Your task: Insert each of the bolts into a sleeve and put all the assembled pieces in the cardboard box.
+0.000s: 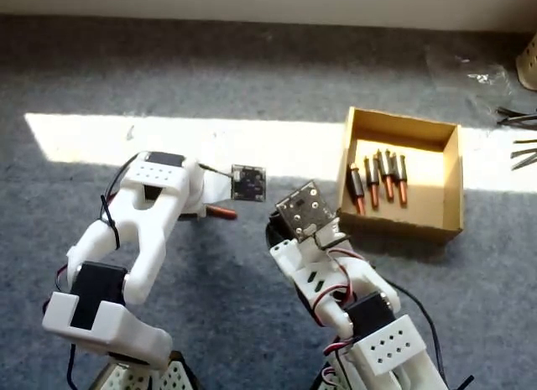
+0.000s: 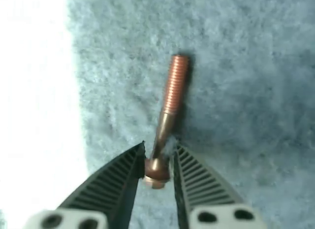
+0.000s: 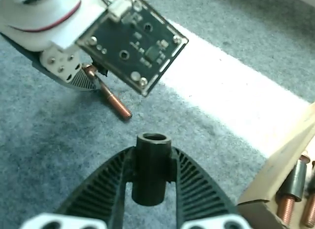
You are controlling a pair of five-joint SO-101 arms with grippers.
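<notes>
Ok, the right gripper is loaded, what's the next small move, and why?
Probably close the left gripper on the bolt, to then aim it tip-first at the sleeve in the right gripper. The bolt lies with its head between the part-open fingers, threads free; the sleeve's bore faces open; the two sit apart.

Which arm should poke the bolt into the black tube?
Probably left: the left gripper is part open around the bolt's head, threaded end free. The right gripper holds the sleeve, open end toward it.

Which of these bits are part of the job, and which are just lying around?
Part of the job: copper-coloured threaded bolt on the carpet at the left tool's fingers; black cylindrical sleeve in the right tool; open cardboard box; sleeved bolts inside it.
Lying about: black strips and crumpled clear plastic on the grey carpet.
</notes>
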